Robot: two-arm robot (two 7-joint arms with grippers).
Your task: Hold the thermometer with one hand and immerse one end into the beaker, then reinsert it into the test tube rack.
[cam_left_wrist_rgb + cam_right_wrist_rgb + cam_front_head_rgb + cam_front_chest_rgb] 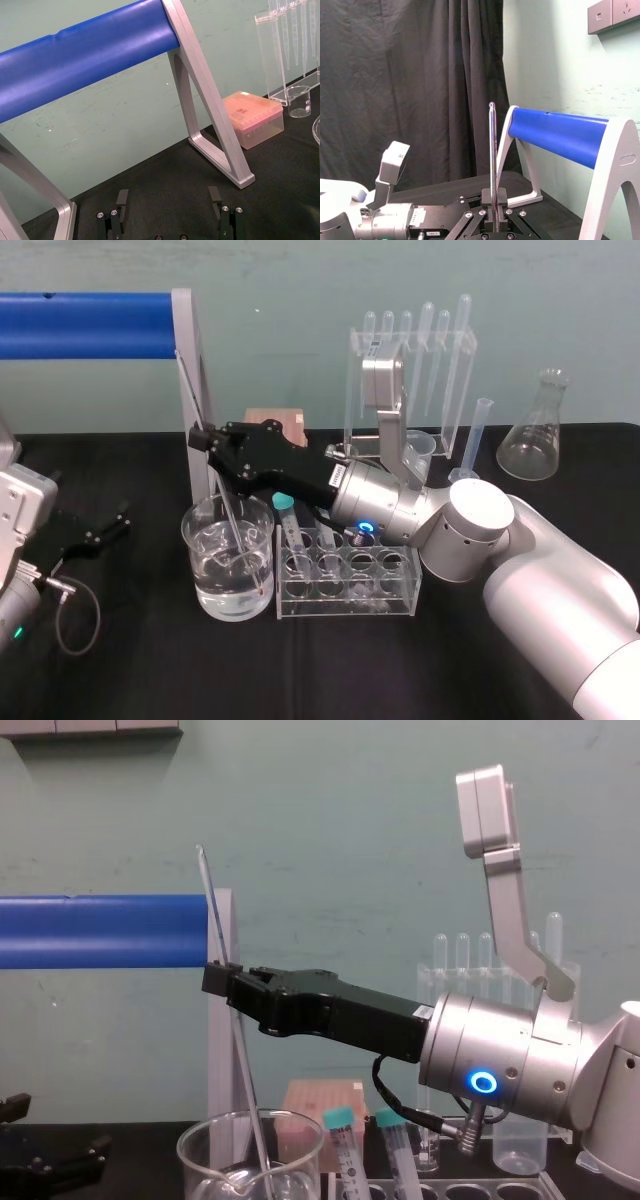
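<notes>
The long, thin clear glass thermometer leans at a tilt, clamped partway up between the closed fingers of the black right gripper. Its lower end is dipped into the water in the wide clear glass beaker. The beaker stands just left of the low clear test tube rack, and the left gripper sits parked far to the left, its fingers spread apart.

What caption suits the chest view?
Right hand holds the thermometer in the beaker beside the test tube rack; left hand rests open.
</notes>
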